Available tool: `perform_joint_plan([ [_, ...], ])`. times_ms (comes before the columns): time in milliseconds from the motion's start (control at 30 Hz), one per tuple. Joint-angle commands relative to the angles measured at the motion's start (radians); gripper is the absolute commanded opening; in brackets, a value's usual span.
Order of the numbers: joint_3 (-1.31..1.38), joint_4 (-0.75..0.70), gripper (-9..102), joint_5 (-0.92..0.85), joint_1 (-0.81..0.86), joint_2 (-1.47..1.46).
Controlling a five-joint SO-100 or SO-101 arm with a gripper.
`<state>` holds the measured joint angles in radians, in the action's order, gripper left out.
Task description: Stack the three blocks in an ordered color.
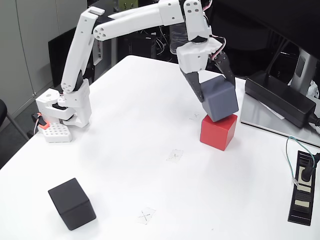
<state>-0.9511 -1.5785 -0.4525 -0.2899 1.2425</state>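
Gripping the blue-grey block (220, 99) by two opposite side faces, the gripper (216, 84) is being held clenched on it, tilted, with its lower edge touching the red block (218, 131). The black block (72, 203) is lying well apart. All three are judged rigid, light and matte, best taken across flat faces. No containers are being used.

Three cubes: one red cube (218, 132), one blue-grey cube (220, 98), one black cube (72, 203). One power brick (280, 98), one robot arm (125, 25), three tape crosses.
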Motion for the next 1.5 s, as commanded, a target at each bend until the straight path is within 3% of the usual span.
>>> perform_joint_plan([
  [0,0.041,0.006,5,0.009,0.011,-0.008],
  [400,0.041,0.006,7,-0.002,0.025,-0.025],
  [833,0.040,0.006,40,-0.003,0.023,-0.025],
  [1133,0.041,-0.003,41,-0.005,0.025,0.005],
  [1467,-0.037,-0.005,41,-0.002,0.061,0.299],
])
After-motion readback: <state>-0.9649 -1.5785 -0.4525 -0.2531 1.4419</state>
